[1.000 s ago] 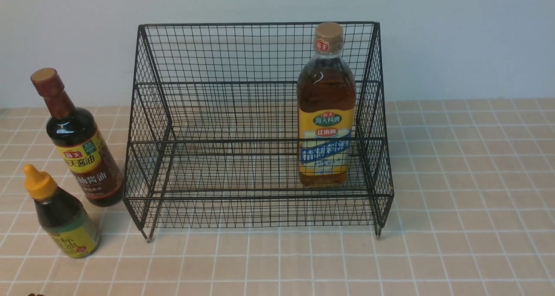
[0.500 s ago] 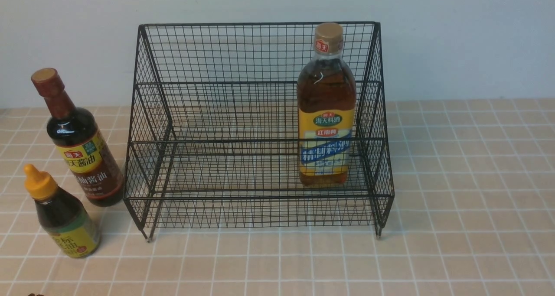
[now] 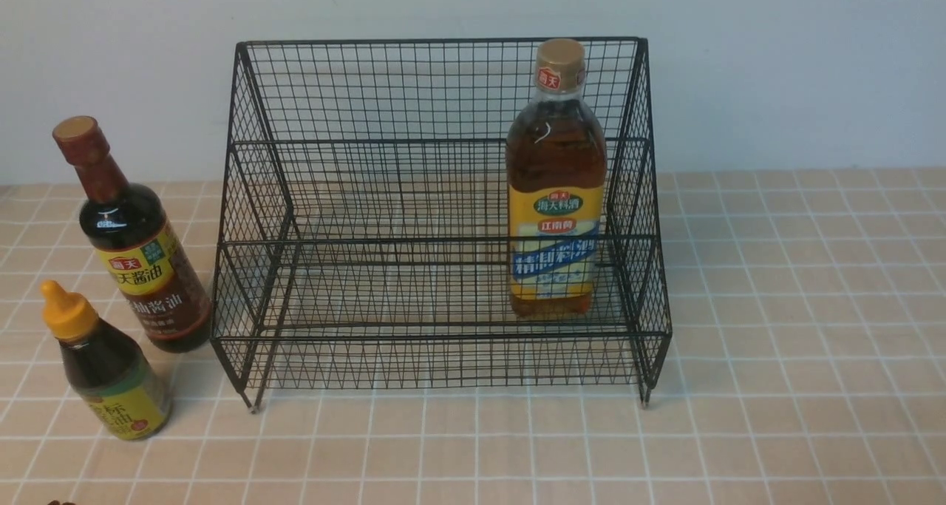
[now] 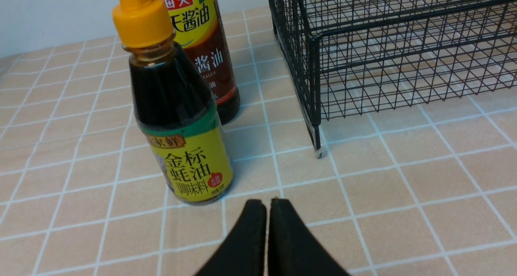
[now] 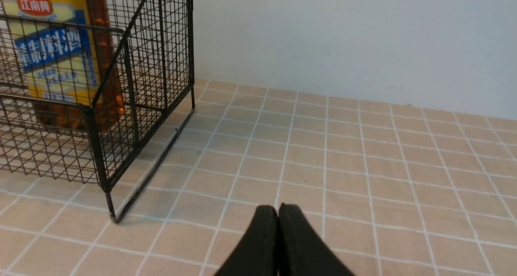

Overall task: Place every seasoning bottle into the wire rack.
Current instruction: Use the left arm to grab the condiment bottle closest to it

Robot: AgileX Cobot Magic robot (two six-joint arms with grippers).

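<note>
The black wire rack (image 3: 443, 83) stands mid-table against the wall. The tall amber bottle (image 3: 556, 194) with a tan cap stands upright inside it, on the lower tier at the right end. Left of the rack, on the table, stand the dark long-necked bottle (image 3: 137, 246) with a reddish-brown cap and, nearer, the small dark bottle (image 3: 111, 375) with a yellow nozzle. In the left wrist view my left gripper (image 4: 267, 203) is shut and empty, just short of the small bottle (image 4: 177, 118). My right gripper (image 5: 278, 208) is shut and empty, over bare tiles beside the rack's right end (image 5: 121, 106).
The tabletop (image 3: 798, 357) is beige tile with white grout and a pale wall (image 3: 798, 69) runs behind it. The rack's short feet (image 3: 253, 407) lift its lower tier off the tiles. Neither arm shows in the front view.
</note>
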